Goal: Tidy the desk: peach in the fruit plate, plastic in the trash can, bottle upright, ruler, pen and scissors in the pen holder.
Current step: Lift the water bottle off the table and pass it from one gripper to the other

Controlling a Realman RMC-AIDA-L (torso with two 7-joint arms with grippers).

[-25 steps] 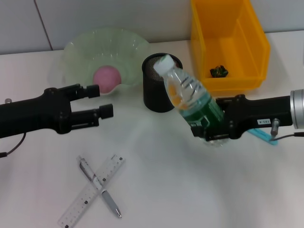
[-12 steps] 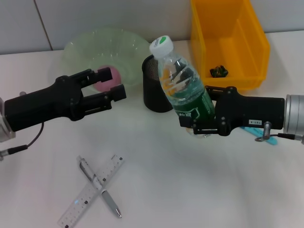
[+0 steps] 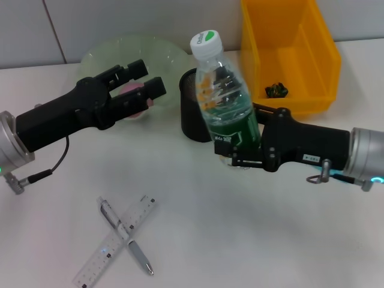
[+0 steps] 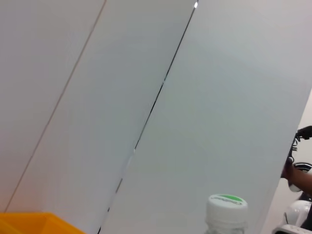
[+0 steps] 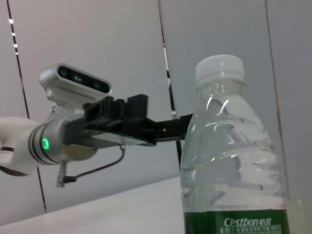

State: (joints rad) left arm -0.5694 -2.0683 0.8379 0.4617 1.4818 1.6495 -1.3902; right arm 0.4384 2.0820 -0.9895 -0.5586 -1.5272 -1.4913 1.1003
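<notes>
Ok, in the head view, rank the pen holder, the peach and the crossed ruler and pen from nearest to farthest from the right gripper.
From the right gripper, shut on the bottle:
1. Pen holder, just behind the bottle.
2. Peach, in the fruit plate, toward the robot's left.
3. Ruler and pen, crossed at the table's near edge, too close to each other to rank apart.

The bottle [image 3: 228,108] covers part of the black pen holder [image 3: 195,117] behind it, and its base is lost among the right gripper's [image 3: 240,157] fingers. The left gripper [image 3: 141,87] masks most of the peach [image 3: 139,103] in the fruit plate [image 3: 108,57]. The dark object [image 3: 276,90] in the yellow bin [image 3: 288,54] is too small to identify. In the left wrist view the bottle's cap and neck and the yellow bin's corner show at the lower edge.
</notes>
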